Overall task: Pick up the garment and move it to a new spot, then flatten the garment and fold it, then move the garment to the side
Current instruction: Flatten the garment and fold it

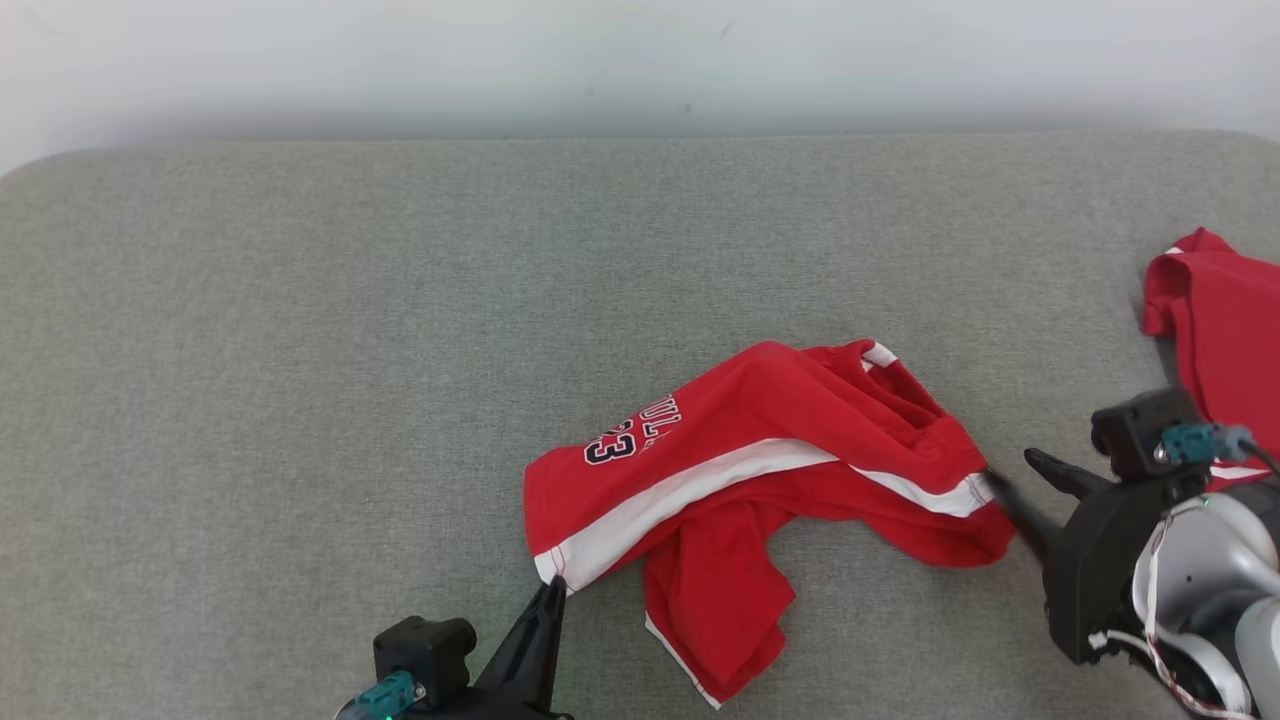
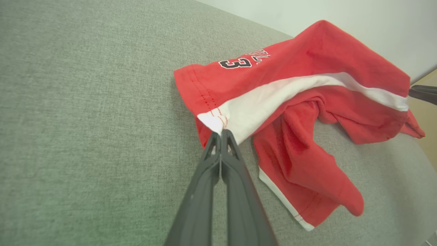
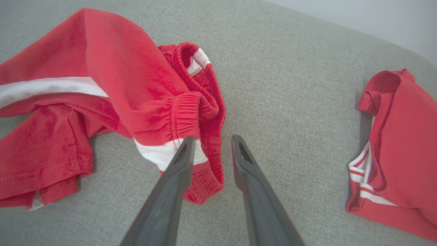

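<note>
Here, garment [image 1: 760,450] crumpled, hem pinched — in left end effector [image 2: 221,132].

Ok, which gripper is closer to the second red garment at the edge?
Right. The right gripper, open, sits beside the second garment; left gripper pinches the shorts' hem, far off.

Red jersey shorts [image 1: 760,420] carry a white side stripe and dark numerals. Beneath them is a grey woven surface [image 1: 300,350]. Right of the shorts lies a red white-trimmed garment [image 1: 1230,330].
</note>
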Robot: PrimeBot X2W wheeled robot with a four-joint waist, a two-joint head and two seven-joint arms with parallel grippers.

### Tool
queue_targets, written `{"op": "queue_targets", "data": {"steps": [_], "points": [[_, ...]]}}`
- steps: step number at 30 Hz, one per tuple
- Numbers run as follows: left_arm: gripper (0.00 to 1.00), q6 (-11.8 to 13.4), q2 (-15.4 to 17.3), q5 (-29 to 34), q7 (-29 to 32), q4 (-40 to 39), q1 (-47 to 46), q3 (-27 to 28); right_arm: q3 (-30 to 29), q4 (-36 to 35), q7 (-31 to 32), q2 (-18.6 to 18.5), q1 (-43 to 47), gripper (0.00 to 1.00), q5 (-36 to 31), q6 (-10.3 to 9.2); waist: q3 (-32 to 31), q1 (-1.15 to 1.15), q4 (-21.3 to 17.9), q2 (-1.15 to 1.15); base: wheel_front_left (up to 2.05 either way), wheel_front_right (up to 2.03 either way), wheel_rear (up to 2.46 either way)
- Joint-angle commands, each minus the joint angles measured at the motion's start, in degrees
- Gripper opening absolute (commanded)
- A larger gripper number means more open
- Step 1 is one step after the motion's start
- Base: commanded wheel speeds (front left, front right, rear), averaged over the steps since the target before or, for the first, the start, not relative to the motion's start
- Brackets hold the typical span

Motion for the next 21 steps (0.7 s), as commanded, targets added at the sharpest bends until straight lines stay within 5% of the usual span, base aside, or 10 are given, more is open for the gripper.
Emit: {"op": "queue_targets", "data": {"steps": [1, 8, 10, 12, 17, 21], "points": [[0.0, -0.06, -0.04, 0.2, 0.16, 0.06, -0.62, -0.22, 0.65, 1.41, 0.45, -0.37, -1.14, 0.41, -0.17, -0.12, 0.06, 0.0, 0.52, 0.0, 0.0, 0.0, 0.0], [0.0, 0.0, -0.51, -0.01, 0.22, 0.42, -0.87, -0.57, 2.57, 4.85, 2.05, -0.64, -2.04, 0.41, 1.58, -0.12, -0.02, 0.0, 1.26, 0.0, 0.0, 0.0, 0.0], [0.0, 0.03, -0.49, -0.18, 0.12, 0.5, -0.84, -0.5, 3.26, 5.19, 2.12, -0.67, -2.34, 0.49, 2.08, -0.12, 0.03, 0.0, 1.26, 0.0, 0.0, 0.0, 0.0], [0.0, 0.1, -0.36, -0.32, 0.02, 0.48, -0.84, -0.38, 4.21, 5.35, 2.14, -1.02, -2.59, 0.67, 2.58, -0.12, 0.13, 0.0, 1.21, 0.0, 0.0, 0.0, 0.0], [0.0, 0.15, -0.2, -0.55, -0.01, 0.23, -1.02, -0.27, 6.63, 5.49, 2.29, -2.17, -2.91, 0.56, 4.29, -0.12, 0.46, 0.0, 1.2, 0.0, 0.0, 0.0, 0.0], [0.0, 0.23, -0.06, -0.75, 0.04, 0.05, -1.13, -0.09, 7.99, 5.41, 2.17, -3.13, -3.38, 0.34, 5.33, -0.12, 0.79, 0.0, 1.14, 0.0, 0.0, 0.0, 0.0]]}}
